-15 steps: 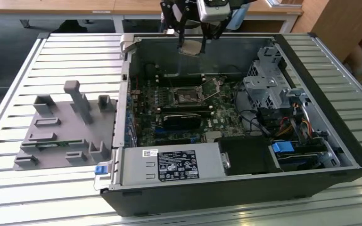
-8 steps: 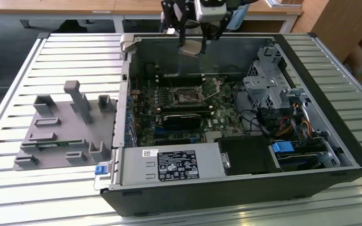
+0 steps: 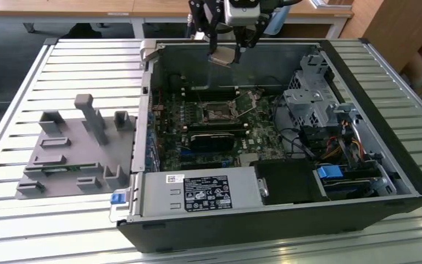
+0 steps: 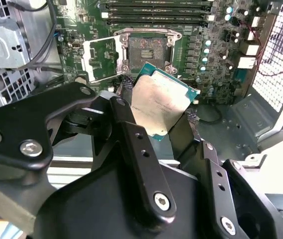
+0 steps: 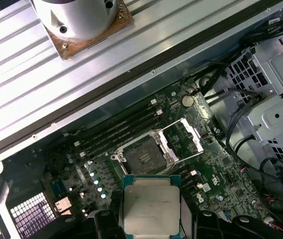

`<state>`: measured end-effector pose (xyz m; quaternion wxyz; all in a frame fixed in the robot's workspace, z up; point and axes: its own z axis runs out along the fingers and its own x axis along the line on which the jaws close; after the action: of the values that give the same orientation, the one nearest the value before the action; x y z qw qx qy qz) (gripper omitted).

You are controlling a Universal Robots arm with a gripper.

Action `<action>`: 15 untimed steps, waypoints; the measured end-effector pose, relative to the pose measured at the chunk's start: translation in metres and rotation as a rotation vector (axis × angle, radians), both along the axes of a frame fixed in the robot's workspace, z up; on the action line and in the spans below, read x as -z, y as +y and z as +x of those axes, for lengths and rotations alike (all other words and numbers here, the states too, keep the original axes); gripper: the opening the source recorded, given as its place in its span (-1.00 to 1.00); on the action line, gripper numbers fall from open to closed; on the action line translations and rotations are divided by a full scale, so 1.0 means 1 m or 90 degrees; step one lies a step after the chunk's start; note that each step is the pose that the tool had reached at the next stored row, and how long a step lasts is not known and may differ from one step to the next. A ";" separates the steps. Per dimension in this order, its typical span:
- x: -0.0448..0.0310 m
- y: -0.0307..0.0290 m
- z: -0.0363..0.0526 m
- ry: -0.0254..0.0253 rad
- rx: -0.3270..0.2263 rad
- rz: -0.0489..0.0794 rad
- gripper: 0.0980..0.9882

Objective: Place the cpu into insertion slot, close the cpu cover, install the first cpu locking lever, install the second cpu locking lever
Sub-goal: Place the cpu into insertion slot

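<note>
My gripper (image 3: pixel 224 54) hangs over the far wall of the open computer case (image 3: pixel 416 192), shut on the cpu (image 3: pixel 223 57). The cpu (image 4: pixel 158 102) is a flat square chip with a dull silver face, tilted between the black fingers (image 4: pixel 126 124); it also shows in the first wrist view (image 5: pixel 150 209). Below it and apart from it, the insertion slot (image 3: pixel 215 114) lies bare on the green board, in both wrist views (image 4: pixel 146 50) (image 5: pixel 142 157). The cpu cover (image 4: pixel 101 59) (image 5: pixel 183 137) is flipped open beside the slot.
A black heatsink block (image 3: pixel 212 140) sits just nearer than the slot. The power-supply box (image 3: pixel 196 192) fills the near edge, a metal drive cage (image 3: pixel 314 104) and cables the exterior view's right. Long memory slots (image 4: pixel 156 10) run beside the slot. A grey fixture (image 3: pixel 72 148) lies outside the case.
</note>
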<state>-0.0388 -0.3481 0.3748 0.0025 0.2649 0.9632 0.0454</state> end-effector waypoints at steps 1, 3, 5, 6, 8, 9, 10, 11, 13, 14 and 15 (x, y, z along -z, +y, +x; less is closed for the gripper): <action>0.0000 0.0000 0.0000 0.0000 0.005 0.000 0.00; 0.0000 0.0000 0.0000 0.0000 0.015 0.000 0.00; 0.0001 0.0000 0.0000 0.0000 0.024 0.000 0.00; 0.0001 0.0000 0.0000 0.0000 0.029 0.000 0.00; 0.0002 0.0000 0.0000 0.0000 0.040 0.000 0.00; 0.0002 0.0000 0.0000 0.0000 0.045 0.000 0.00; 0.0002 0.0000 0.0000 0.0000 0.050 0.000 0.00; 0.0003 0.0000 0.0000 0.0000 0.055 0.000 0.00; 0.0003 0.0000 0.0000 0.0000 0.066 0.000 0.00; 0.0003 0.0000 0.0000 0.0000 0.071 0.000 0.00; 0.0004 0.0000 0.0000 0.0000 0.075 0.000 0.00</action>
<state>-0.0388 -0.3481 0.3744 0.0052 0.3215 0.9458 0.0451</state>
